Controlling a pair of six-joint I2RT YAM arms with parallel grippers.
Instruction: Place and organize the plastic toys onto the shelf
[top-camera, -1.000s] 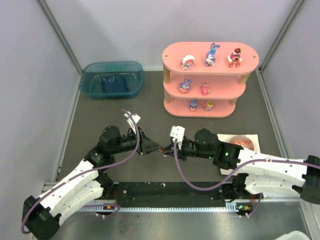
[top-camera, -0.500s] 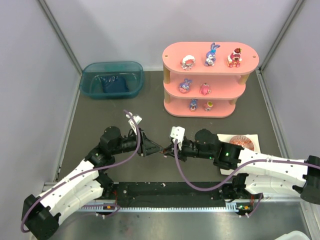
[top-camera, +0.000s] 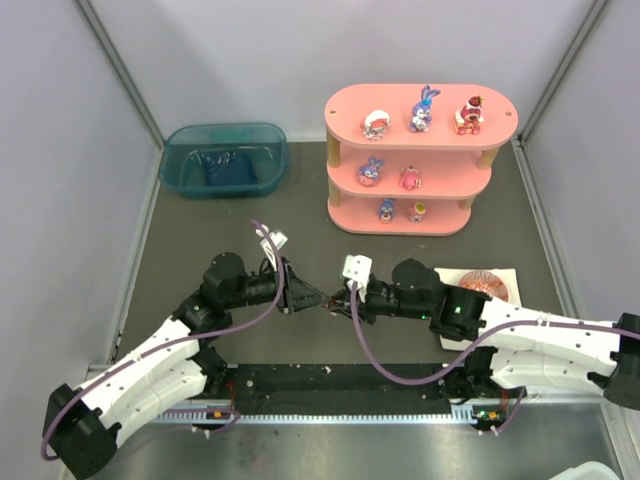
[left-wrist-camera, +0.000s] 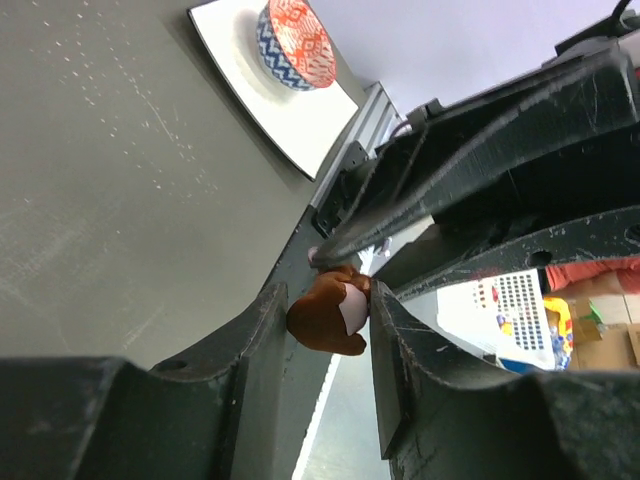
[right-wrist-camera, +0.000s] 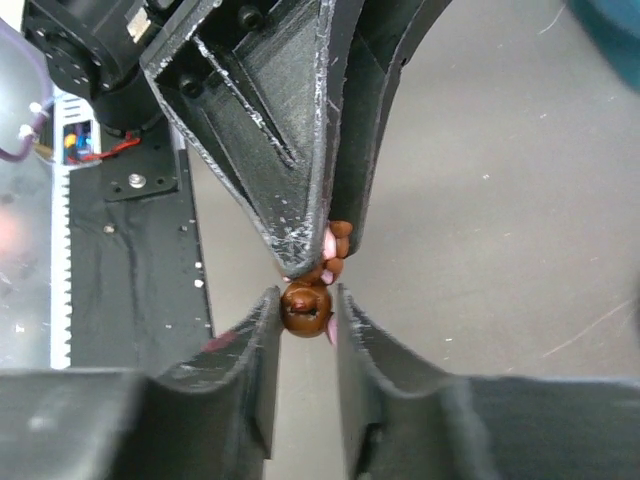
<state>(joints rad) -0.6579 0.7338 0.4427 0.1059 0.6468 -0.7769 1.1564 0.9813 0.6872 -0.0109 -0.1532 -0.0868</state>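
- The left gripper and the right gripper are meeting tip to tip well above the dark table. They are in front of the pink shelf and well apart from it.
- Compared with a second ago, the meeting point is sitting slightly nearer the right arm, and the left arm is reaching a little farther in.
- The left gripper is clamping a small brown figurine, its fingers pressing on both sides of it.
- The right gripper's fingers are flanking the figurine's round head. I cannot tell whether they are pinching it or standing just off it.
- On the shelf, seven small toys are standing as before. Three are on the top board, among them the long-eared bunny, two are on the middle board and two on the bottom.
- The teal bin at the back left and the patterned bowl on its white card are staying where they were.
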